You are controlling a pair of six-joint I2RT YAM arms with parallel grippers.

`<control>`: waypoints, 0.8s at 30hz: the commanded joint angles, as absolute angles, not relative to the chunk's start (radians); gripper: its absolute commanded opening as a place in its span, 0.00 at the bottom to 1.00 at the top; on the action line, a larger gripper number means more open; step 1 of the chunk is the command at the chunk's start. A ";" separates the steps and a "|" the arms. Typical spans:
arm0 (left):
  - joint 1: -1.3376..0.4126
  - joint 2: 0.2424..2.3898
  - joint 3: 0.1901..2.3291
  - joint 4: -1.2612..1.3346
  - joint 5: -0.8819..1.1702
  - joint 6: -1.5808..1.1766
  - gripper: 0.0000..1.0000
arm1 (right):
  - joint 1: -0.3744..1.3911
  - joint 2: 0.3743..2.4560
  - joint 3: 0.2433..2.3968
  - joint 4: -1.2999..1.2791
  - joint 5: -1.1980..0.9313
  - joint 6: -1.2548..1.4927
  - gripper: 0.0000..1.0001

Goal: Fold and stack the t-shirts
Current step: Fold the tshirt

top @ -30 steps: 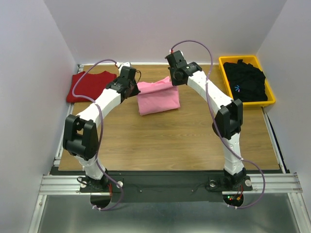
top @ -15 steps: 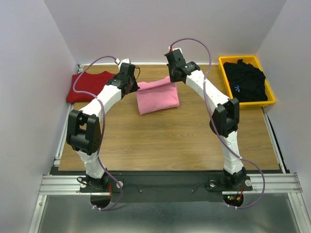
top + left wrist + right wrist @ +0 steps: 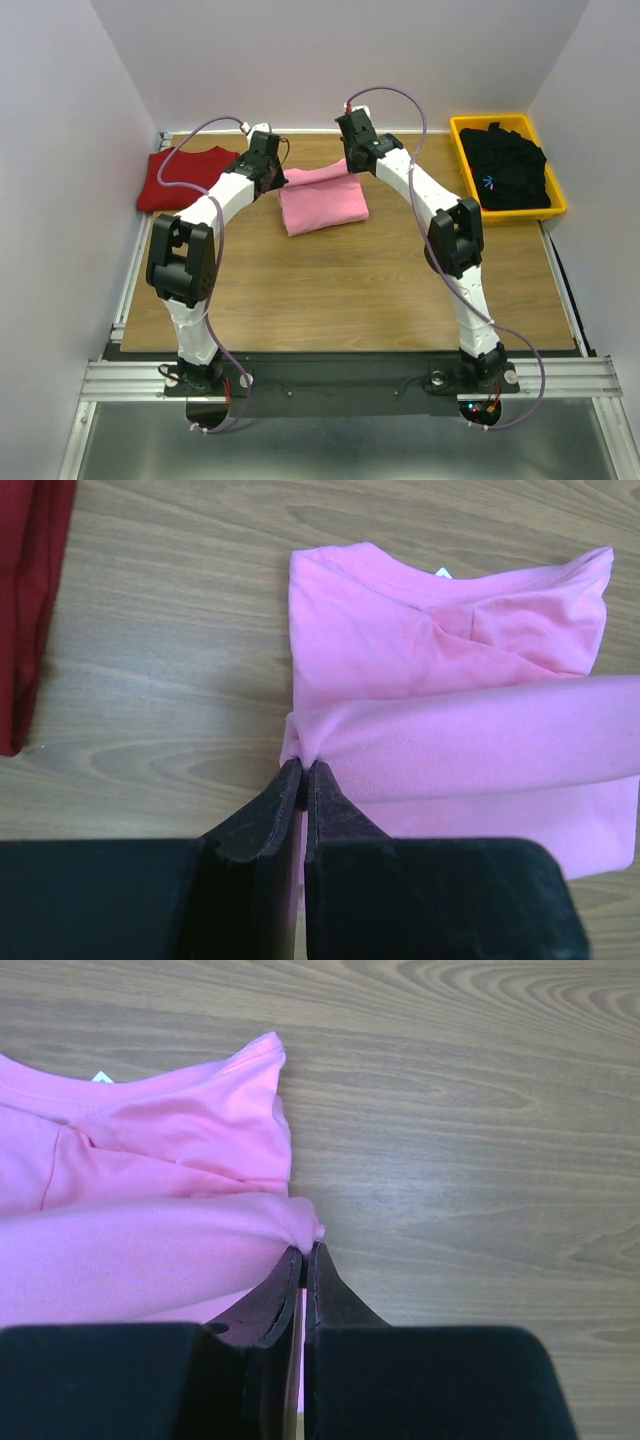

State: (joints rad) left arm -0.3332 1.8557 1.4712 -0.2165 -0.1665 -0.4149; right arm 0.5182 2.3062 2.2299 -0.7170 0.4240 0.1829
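- The red shirt [image 3: 185, 178] lies at the far left of the table [image 3: 330, 290], and from here it looks already folded into a flat block.
- The pink shirt [image 3: 322, 200] is at the far centre, just beside the red one but not touching it, and it is partway through a fold.
- The left gripper [image 3: 304, 770] is pinched tight on the left end of a raised band of pink cloth. The right gripper [image 3: 304, 1252] is pinched the same way on the right end.
- Between them that band hangs across the shirt body, with the collar end lying flat on the wood beyond it.
- The black shirt [image 3: 510, 170] sits crumpled in the yellow bin [image 3: 457, 140] at the far right, so I judge it not yet started.
- Nothing is stacked. By my reckoning this fold has to be laid down, the black shirt folded, and then all three piled.
- Compared with a second ago, both grippers have carried the band further toward the back wall.
- Both elbows have drawn in toward the middle, the left one most plainly.
- The pink shirt now looks a little narrower front to back, and it has slid slightly to the left.
- The red and black shirts have not moved.
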 commanded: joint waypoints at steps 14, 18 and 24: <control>-0.310 1.922 1.534 -0.107 -0.212 -0.373 0.00 | 0.469 2.356 2.204 -0.546 0.477 0.195 0.03; -0.304 1.930 1.526 -0.098 -0.215 -0.382 0.00 | 0.465 2.370 2.198 -0.528 0.472 0.195 0.07; -0.301 1.954 1.523 -0.071 -0.222 -0.373 0.00 | 0.457 2.393 2.200 -0.503 0.479 0.216 0.08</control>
